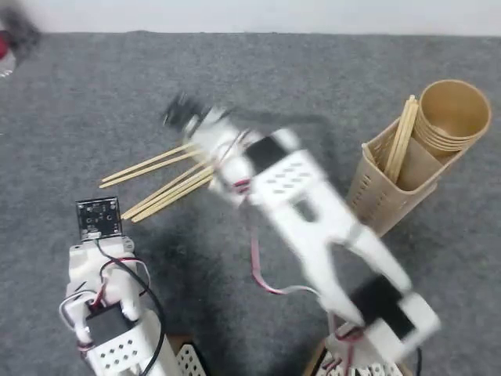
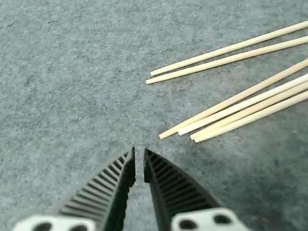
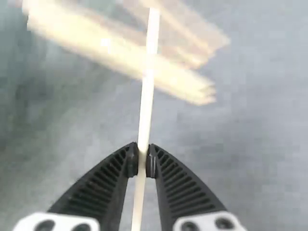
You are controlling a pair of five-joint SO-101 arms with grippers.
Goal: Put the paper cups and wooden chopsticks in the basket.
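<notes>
Right gripper (image 3: 142, 161): closed on a single wooden chopstick (image 3: 147, 86). The stick is pinched near the fingertips and runs straight out ahead between the jaws. The held stick crosses above the loose chopsticks (image 2: 240, 108) on the counter (image 1: 313, 78).

Right arm (image 1: 313, 211): stretched long and low from its base at the near edge, diagonally across the counter. Its wrist is over the far ends of the loose pile.

Left gripper (image 2: 139, 159): jaws drawn together to a thin slit, nothing between them. It points down at bare grey counter, just beside the near tips of the loose chopsticks and not touching them.

Left arm (image 1: 109, 305): folded close over its own base at the near edge. Its wrist board faces up, well apart from the basket (image 1: 380, 196).

Loose chopsticks: six count in the left wrist view. Two lie as a pair, slightly apart from the rest. Four are bunched side by side, all lying flat and roughly parallel.

Basket: stands to the far side of the right arm. It holds a nested stack of paper cups (image 1: 454, 113), mouth up and rising above the rim. Several stowed chopsticks (image 1: 401, 141) stand beside the stack, leaning against it.
</notes>
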